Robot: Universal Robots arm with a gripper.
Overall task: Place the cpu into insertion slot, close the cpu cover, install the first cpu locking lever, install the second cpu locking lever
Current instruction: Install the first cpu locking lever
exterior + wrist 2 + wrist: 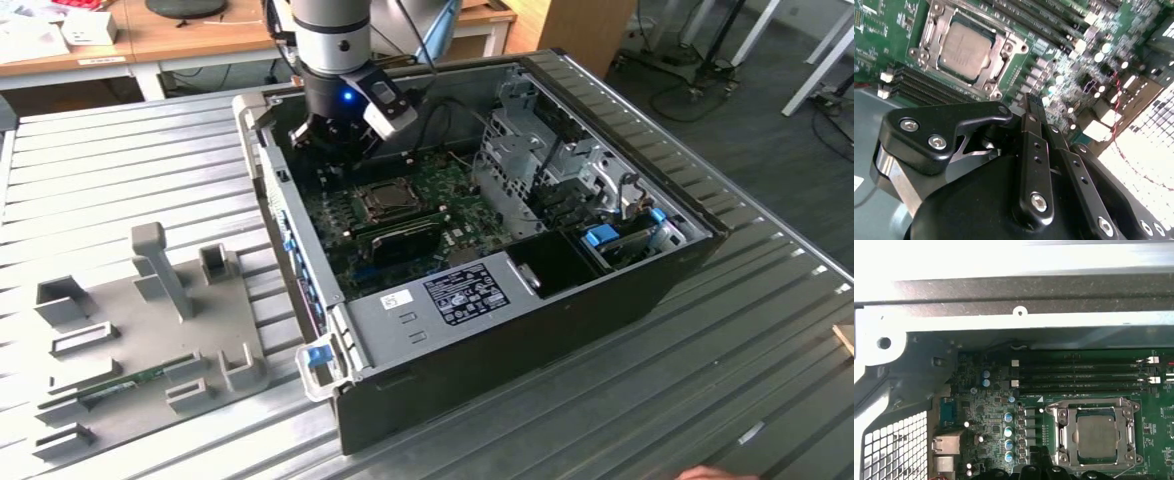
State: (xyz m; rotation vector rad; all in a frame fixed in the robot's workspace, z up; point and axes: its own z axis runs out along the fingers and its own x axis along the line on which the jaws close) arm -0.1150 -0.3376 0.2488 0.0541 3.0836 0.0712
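The cpu point(964, 47) lies flat in the insertion slot point(1097, 432) on the green board, its dull silver top showing through the window of the cpu cover point(929, 27). The cover lies down flat around the chip. In the exterior view the cpu point(387, 197) sits mid-board inside the open computer case. My gripper point(328, 150) hangs over the board's far end, beside the slot and apart from it. Its black fingers point(1035, 130) meet at the tips, shut on nothing. In the first wrist view the gripper point(1036, 454) sits just beside the cover's frame point(1060, 432).
Long black memory slots point(1079, 375) run next to the socket. Case walls point(274, 170) and a metal drive cage point(547, 160) hem the board in. A grey fixture plate point(147, 330) with holders lies on the ribbed metal table at the exterior view's left.
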